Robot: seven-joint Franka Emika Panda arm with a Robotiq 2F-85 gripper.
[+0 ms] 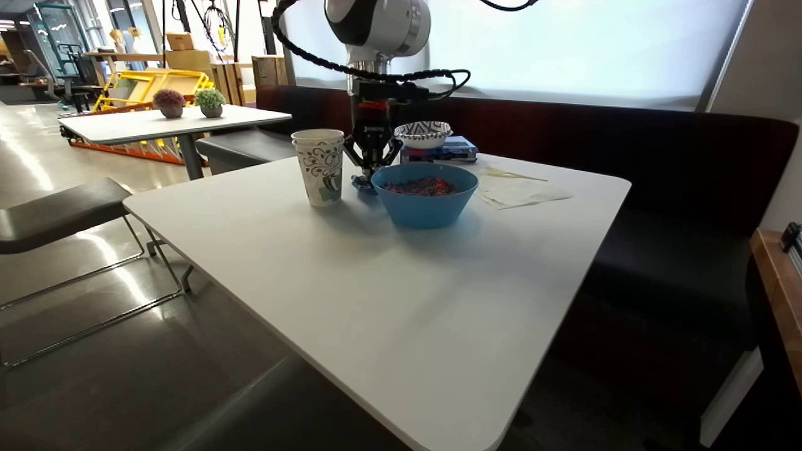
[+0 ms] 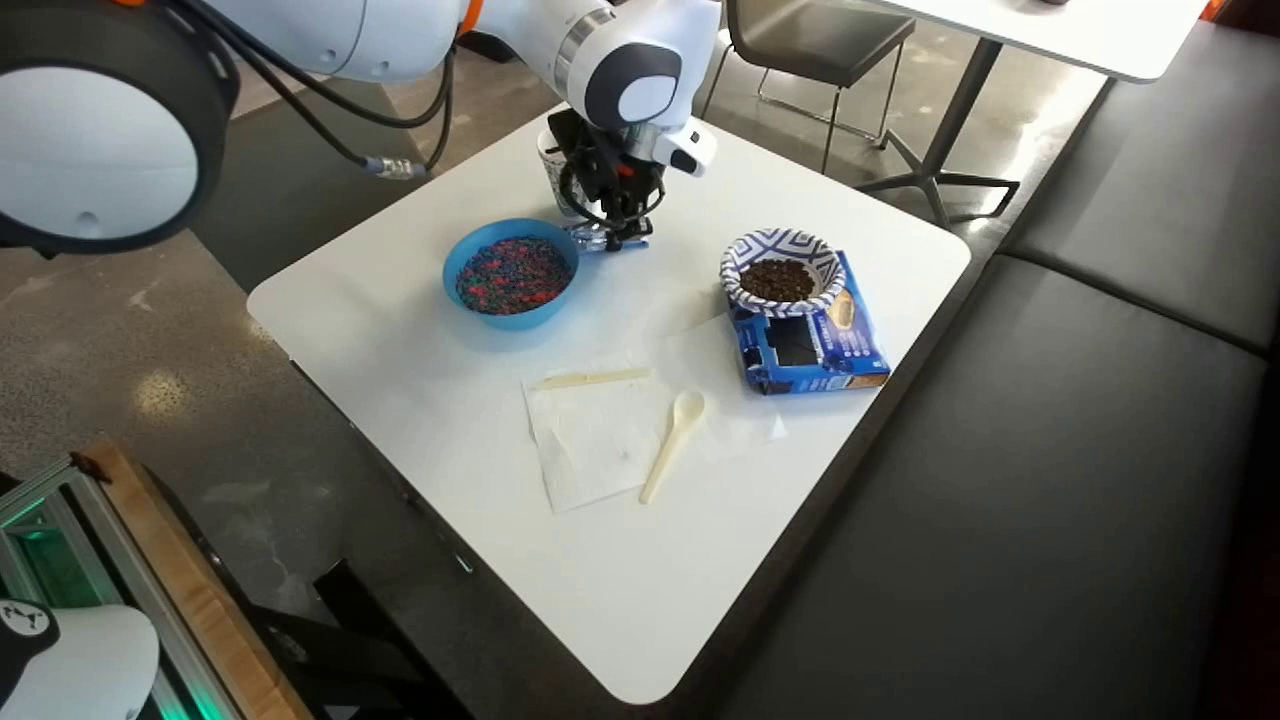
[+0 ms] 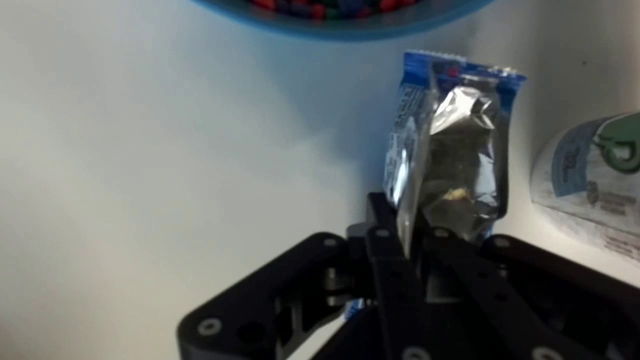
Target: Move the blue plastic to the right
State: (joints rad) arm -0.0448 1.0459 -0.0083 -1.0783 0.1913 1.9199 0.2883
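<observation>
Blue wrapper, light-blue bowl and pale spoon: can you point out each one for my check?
Blue wrapper (image 3: pixel 461 150), wrist view: on its silvery face.
Light-blue bowl (image 1: pixel 426 212), in an exterior view: on its outer wall, below the rim.
Pale spoon (image 2: pixel 667 453), in an exterior view: on its handle.

Blue-silver plastic wrapper (image 3: pixel 462 150), crinkled, one fold in the claw (image 3: pixel 407 227)

Prob. office break area: booth bench (image 2: pixel 1000 480), white tbls (image 1: pixel 388 288), concrete flr (image 2: pixel 290 440)
</observation>
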